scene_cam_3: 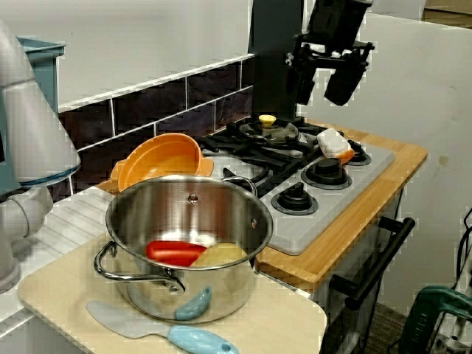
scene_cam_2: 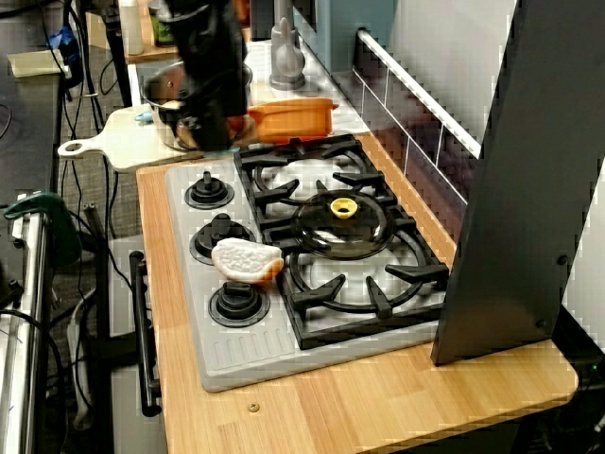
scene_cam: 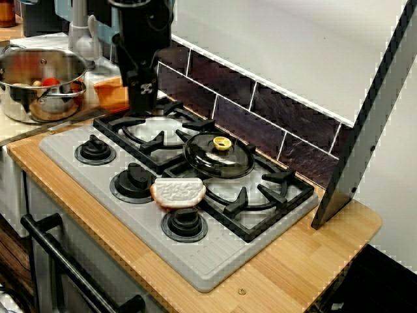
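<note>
My black gripper (scene_cam_3: 322, 82) hangs in the air over the stove, open, with nothing between its fingers (scene_cam_3: 344, 80). In the view from the stove's right end it (scene_cam: 141, 98) stands over the far burner's edge, next to an orange bowl (scene_cam: 111, 94). From the front the gripper (scene_cam_2: 213, 128) overlaps that orange bowl (scene_cam_2: 293, 118) and a steel pot (scene_cam_2: 168, 95). The pot (scene_cam_3: 188, 236) holds a red item (scene_cam_3: 173, 252) and a yellowish one. A dark lid with a yellow knob (scene_cam: 218, 156) rests on the grate. A white bread slice (scene_cam: 178, 192) lies by the knobs.
The pot stands on a pale cutting board (scene_cam_3: 284, 317) with a blue-handled spatula (scene_cam_3: 169, 333) beside it. A dark slanted panel (scene_cam: 365, 124) rises at the stove's right end. A tiled wall (scene_cam: 260, 111) runs behind the burners. The oven handle (scene_cam_3: 380, 262) juts out below.
</note>
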You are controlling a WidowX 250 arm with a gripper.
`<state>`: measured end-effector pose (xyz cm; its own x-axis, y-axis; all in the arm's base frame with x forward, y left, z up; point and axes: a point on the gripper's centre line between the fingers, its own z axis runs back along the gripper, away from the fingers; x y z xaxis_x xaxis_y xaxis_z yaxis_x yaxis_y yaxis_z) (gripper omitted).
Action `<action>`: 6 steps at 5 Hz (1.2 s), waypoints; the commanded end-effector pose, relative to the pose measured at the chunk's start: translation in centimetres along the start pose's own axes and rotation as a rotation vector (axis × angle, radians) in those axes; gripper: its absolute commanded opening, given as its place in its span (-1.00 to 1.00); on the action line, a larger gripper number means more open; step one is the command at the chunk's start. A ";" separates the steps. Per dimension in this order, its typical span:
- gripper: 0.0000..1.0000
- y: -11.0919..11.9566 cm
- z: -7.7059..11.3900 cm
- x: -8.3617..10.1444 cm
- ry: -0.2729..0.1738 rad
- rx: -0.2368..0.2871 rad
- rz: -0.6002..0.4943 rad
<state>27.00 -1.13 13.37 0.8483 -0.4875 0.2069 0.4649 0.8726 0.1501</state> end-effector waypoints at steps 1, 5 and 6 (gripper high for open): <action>1.00 -3.3 0.5 -1.9 -0.026 -0.010 -0.042; 1.00 -4.7 -0.9 -1.7 0.005 0.045 0.160; 1.00 -4.3 -1.0 -0.6 0.011 0.024 0.178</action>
<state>24.35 -5.17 10.65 0.9258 -0.3290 0.1861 0.3087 0.9423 0.1299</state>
